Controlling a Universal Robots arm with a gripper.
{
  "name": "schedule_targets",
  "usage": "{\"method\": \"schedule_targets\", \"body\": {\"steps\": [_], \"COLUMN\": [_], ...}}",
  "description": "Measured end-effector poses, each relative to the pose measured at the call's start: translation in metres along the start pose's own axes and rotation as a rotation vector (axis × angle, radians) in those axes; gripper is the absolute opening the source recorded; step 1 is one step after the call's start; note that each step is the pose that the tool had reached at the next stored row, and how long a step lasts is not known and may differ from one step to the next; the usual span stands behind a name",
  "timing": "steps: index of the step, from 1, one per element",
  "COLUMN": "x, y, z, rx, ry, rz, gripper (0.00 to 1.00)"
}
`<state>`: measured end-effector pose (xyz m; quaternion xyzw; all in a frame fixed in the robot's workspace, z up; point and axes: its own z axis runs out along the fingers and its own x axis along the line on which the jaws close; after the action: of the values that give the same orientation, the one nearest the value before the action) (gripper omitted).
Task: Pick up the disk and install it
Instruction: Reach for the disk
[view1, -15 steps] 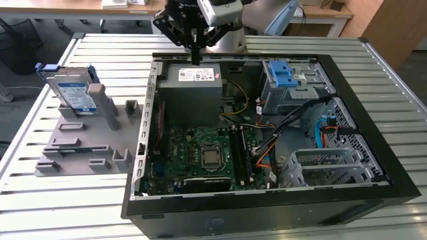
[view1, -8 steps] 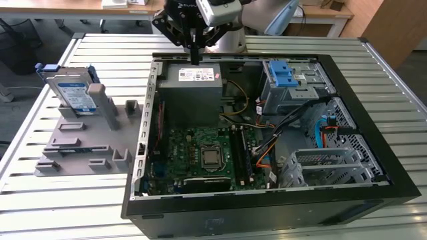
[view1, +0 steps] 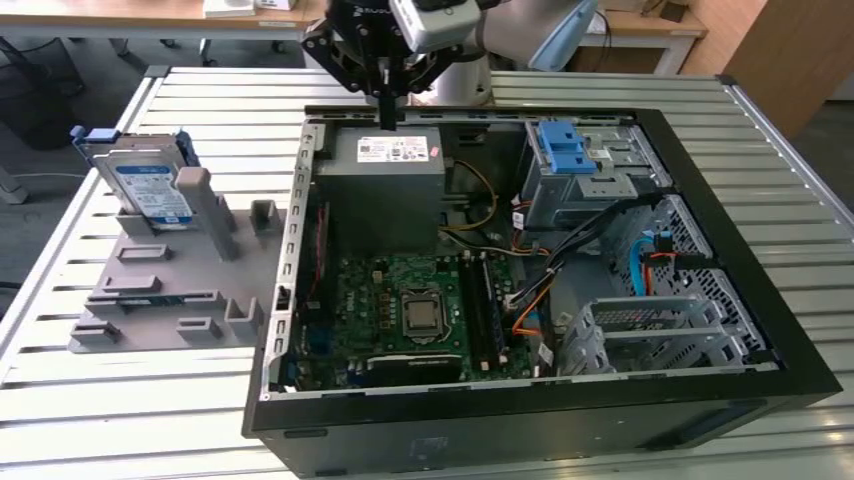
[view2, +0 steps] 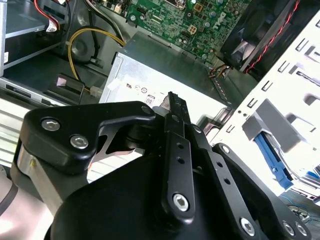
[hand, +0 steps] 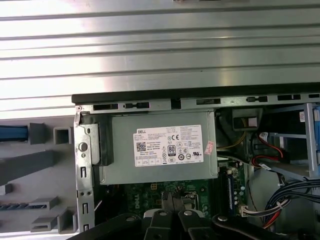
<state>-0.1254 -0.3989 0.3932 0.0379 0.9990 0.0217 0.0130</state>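
Jaws: pinched together, nothing between them. They point straight down over the open computer case, at the end where the power supply sits. In the exterior view the tips hang just over the supply's outer edge, by the case rim. Can't tell whether they touch it.

Disk: not in the jaws. It stands on edge in a grey fixture on the slatted counter, outside the case. It is well apart from the jaws, off toward the exterior view's left, with the case wall between them. The blue carrier frame shows along its edges and the label faces out.

Inside the case, going away from the jaws:
- The supply is directly below, with its white sticker facing up.
- The motherboard comes next past the supply, with the CPU socket about mid-board.
- A blue latch piece sits on top of the drive cage. It is near the jaws, on the opposite side from the disk.
- Orange and blue cables run beyond the drive cage.
- A silver bracket sits in the corner farthest from the jaws.

In the second wrist view a yellow wire loops just beside the supply.
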Motion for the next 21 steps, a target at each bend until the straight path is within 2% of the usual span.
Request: {"method": "schedule_targets", "body": {"steps": [21], "x": [0.0045], "y": [-0.0004], "z": [0.0005], "rx": [0.0], "ry": [0.0001], "rz": [0.0], "gripper": [0.11]}}
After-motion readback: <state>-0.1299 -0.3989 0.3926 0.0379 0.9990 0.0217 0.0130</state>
